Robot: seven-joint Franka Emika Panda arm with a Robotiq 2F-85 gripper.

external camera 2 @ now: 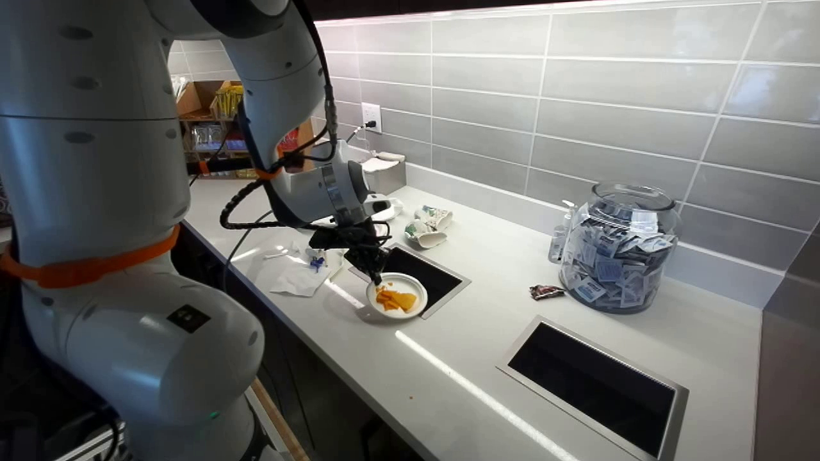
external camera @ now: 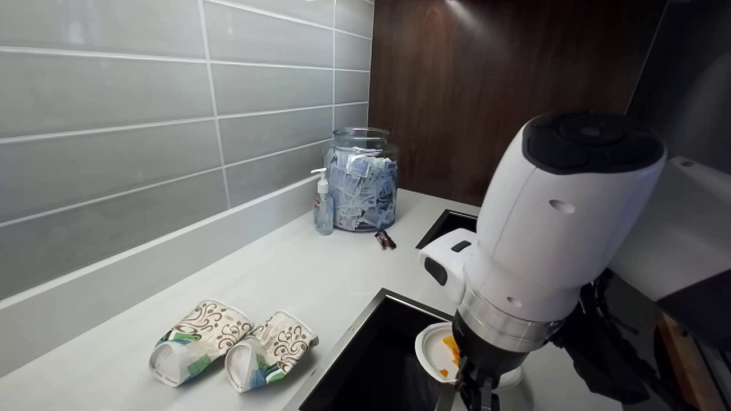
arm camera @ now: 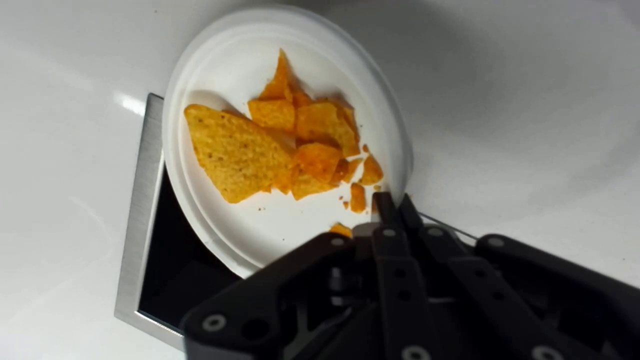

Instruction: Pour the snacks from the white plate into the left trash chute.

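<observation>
My gripper (arm camera: pixel 395 201) is shut on the rim of the white plate (arm camera: pixel 300 222), with one finger inside the rim and one outside. Broken orange chips, the snacks (arm camera: pixel 240 155), are spread over the plate's middle, with smaller bits close to the fingertips. The plate looks roughly level, face up, and casts a shadow on the counter. In an exterior view it overlaps the near corner of the left trash chute (external camera 2: pixel 442 282), a black rectangular hole with a metal rim. The chute's dark opening also shows in another exterior view (external camera: pixel 371 359); the arm and plate hide part of it there.
Further along the counter (external camera 2: pixel 474 358) lies a second rectangular chute (external camera 2: pixel 596 387). A glass jar of packets (external camera 2: pixel 618 256), a pump bottle (external camera: pixel 324 205) and a small wrapper (external camera 2: pixel 546 292) stand near the wall. Two crumpled patterned cups (external camera: pixel 200 342) lie beside the left chute.
</observation>
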